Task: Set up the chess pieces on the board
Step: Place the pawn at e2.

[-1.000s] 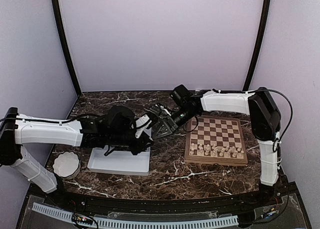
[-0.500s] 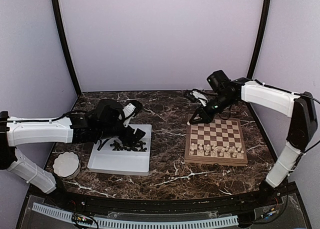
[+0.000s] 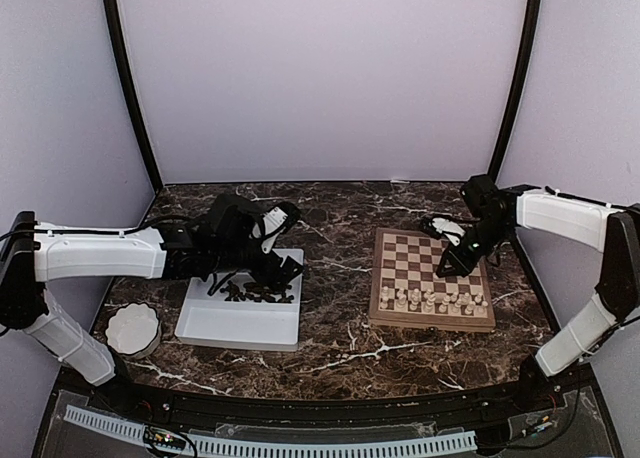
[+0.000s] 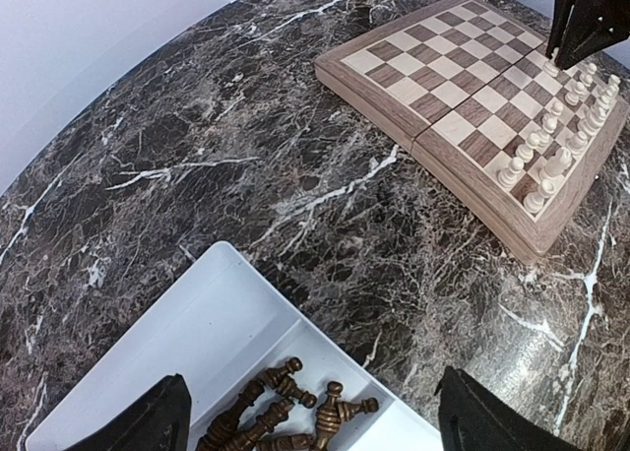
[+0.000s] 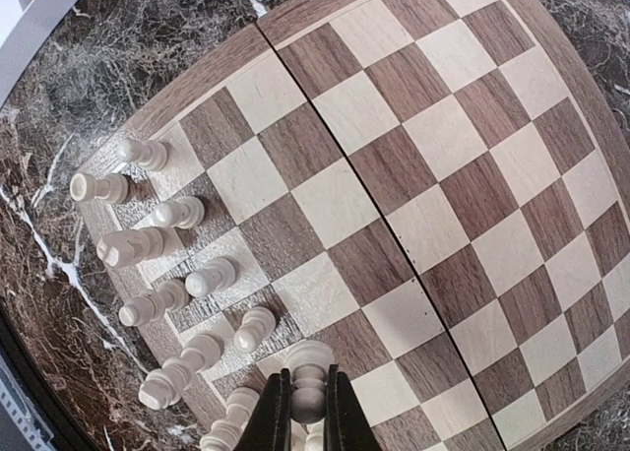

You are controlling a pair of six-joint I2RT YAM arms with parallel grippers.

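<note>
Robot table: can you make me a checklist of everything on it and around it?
Surface: dark marble table with white veins.
Job's things: board on the right, cream pieces standing in its two near rows; dark pieces lying in the white tray.
Clutter: white scalloped bowl, near left.
Grippers: left gripper open above the dark pieces; right gripper shut on a cream piece over the board.
Cables: thin black cable along the left arm.
Surroundings: pale walls, black poles.
</note>
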